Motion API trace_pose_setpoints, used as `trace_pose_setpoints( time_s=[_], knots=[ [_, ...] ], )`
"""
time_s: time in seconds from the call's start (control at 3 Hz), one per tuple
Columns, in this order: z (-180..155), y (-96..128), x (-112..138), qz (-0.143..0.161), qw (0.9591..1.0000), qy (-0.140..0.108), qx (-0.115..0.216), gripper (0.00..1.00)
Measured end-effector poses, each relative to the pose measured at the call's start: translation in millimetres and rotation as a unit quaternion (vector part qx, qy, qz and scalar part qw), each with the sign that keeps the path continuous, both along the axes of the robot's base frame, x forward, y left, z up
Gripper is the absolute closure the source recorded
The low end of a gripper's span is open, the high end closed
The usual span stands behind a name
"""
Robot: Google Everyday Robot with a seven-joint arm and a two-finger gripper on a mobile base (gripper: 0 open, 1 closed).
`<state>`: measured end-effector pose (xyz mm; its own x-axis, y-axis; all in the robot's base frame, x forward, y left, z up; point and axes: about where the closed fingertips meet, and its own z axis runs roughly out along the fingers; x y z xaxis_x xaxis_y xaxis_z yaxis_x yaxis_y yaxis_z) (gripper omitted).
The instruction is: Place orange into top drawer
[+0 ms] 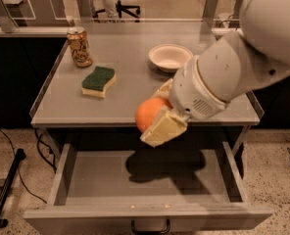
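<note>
My gripper [157,116] is shut on the orange [148,113], a round smooth orange fruit held between cream-coloured fingers [163,127]. It hangs just past the table's front edge, above the open top drawer [106,180]. The drawer is pulled out, with a flat grey interior, a grey front panel and a dark curved handle [150,227]. The arm's shadow lies on the drawer floor below the orange. My white arm [243,67] comes in from the upper right.
On the grey table [61,106] stand an orange-gold patterned can [79,46] at back left, a green-and-yellow sponge [98,81] and a white bowl [170,57]. A glass railing and an office chair are behind. A black stand leg [8,190] lies on the floor left.
</note>
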<state>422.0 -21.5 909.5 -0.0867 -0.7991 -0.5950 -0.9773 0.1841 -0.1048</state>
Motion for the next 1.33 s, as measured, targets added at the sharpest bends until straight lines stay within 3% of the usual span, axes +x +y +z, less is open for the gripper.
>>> trace_pose_setpoints(
  time_s=[0.33, 1.0, 1.33],
  knots=[
    [-33, -9, -21, -0.016, 0.9997, 0.016, 0.007, 1.00],
    [-116, -16, -45, -0.016, 0.9983, 0.045, 0.031, 1.00],
    [-116, -16, -45, -0.016, 0.9984, 0.045, 0.031, 1.00]
  ],
)
